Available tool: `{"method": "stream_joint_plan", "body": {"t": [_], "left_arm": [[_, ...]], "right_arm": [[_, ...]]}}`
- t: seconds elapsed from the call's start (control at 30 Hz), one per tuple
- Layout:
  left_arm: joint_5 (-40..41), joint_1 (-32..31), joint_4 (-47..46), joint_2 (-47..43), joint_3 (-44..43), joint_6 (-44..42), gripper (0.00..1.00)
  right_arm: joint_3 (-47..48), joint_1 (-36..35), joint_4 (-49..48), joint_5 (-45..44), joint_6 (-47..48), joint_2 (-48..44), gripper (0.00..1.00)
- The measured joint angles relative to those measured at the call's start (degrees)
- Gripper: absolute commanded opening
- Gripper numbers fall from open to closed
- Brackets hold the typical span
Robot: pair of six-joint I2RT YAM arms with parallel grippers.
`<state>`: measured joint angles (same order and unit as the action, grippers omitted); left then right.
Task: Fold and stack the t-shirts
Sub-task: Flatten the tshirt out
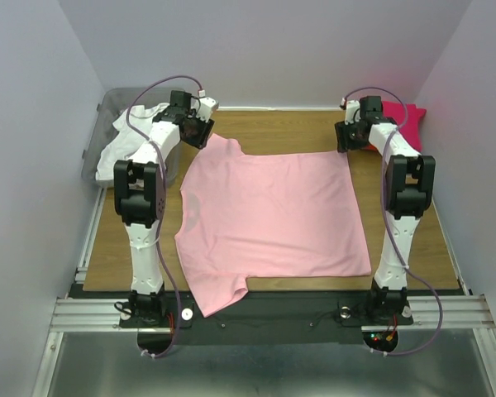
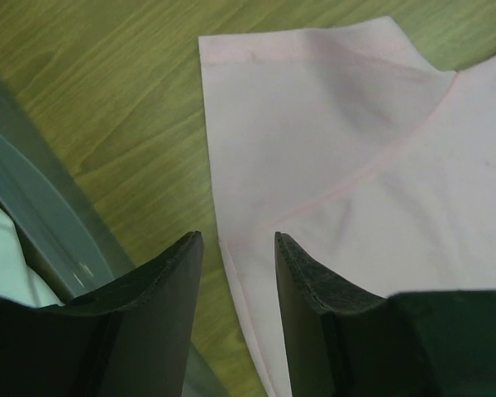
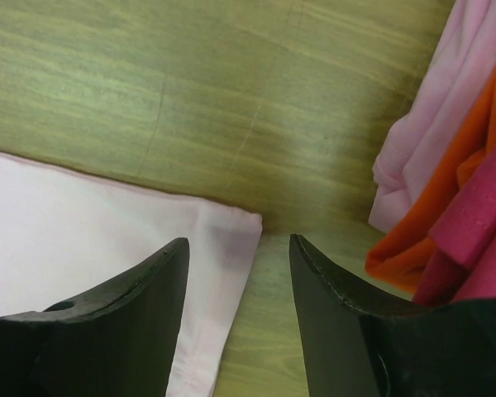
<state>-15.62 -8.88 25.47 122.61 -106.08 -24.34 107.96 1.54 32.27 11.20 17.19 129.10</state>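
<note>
A light pink t-shirt (image 1: pixel 269 219) lies spread flat on the wooden table, sleeves at the left. My left gripper (image 1: pixel 200 131) is open above its far left sleeve (image 2: pixel 314 141), the sleeve's edge between the jaws. My right gripper (image 1: pixel 350 136) is open above the shirt's far right hem corner (image 3: pixel 231 240). A white t-shirt (image 1: pixel 124 145) lies crumpled in the bin at the far left. A stack of folded magenta (image 1: pixel 409 124), orange (image 3: pixel 446 215) and salmon (image 3: pixel 422 149) shirts sits at the far right.
A clear grey plastic bin (image 1: pixel 99 136) stands at the table's far left corner; its rim (image 2: pixel 41 215) shows beside my left fingers. White walls close in the table on three sides. Bare wood (image 3: pixel 190 91) lies beyond the shirt's far edge.
</note>
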Motion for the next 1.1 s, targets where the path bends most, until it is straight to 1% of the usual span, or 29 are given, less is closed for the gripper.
{"method": "stream_joint_plan", "body": {"t": [0.1, 0.17, 0.33, 0.43, 0.57, 0.67, 0.7, 0.8, 0.97, 1.1], "left_arm": [[0.5, 0.0, -0.4, 3.3, -3.6, 0.7, 0.51], [0.8, 0.0, -0.9, 6.5, -7.9, 1.1, 0.51], [1.3, 0.0, -1.7, 12.5, -14.0, 1.6, 0.51], [1.5, 0.0, -2.4, 14.8, -15.2, 1.8, 0.51], [1.6, 0.0, -2.3, 17.3, -16.5, 2.0, 0.52], [1.5, 0.0, -2.0, 19.6, -19.1, 2.0, 0.52], [1.5, 0.0, -2.0, 20.0, -19.5, 2.1, 0.52], [1.2, 0.0, -1.9, 21.5, -21.2, 2.1, 0.52], [0.1, 0.0, -2.2, 23.3, -23.4, 2.4, 0.53], [-0.8, 0.0, -2.7, 24.4, -25.0, 2.7, 0.55]], "right_arm": [[1.3, 0.0, -0.5, -0.2, -0.5, 0.8, 0.58], [2.4, 0.0, -0.9, -0.2, -0.9, 1.6, 0.58], [3.4, 0.0, -1.7, -0.2, -1.5, 3.4, 0.57], [3.4, 0.1, -1.7, -0.3, -1.6, 4.3, 0.56], [3.4, 0.3, -2.1, -0.2, -1.6, 5.6, 0.51], [3.4, 0.4, -2.4, -0.2, -1.6, 5.6, 0.47], [3.4, 0.5, -2.4, -0.1, -1.6, 5.6, 0.44], [3.4, 0.5, -2.6, 0.0, -1.5, 5.6, 0.41], [3.4, 0.7, -2.6, 0.3, -1.3, 5.6, 0.37], [3.4, 0.7, -2.7, 0.5, -0.9, 5.7, 0.36]]}}
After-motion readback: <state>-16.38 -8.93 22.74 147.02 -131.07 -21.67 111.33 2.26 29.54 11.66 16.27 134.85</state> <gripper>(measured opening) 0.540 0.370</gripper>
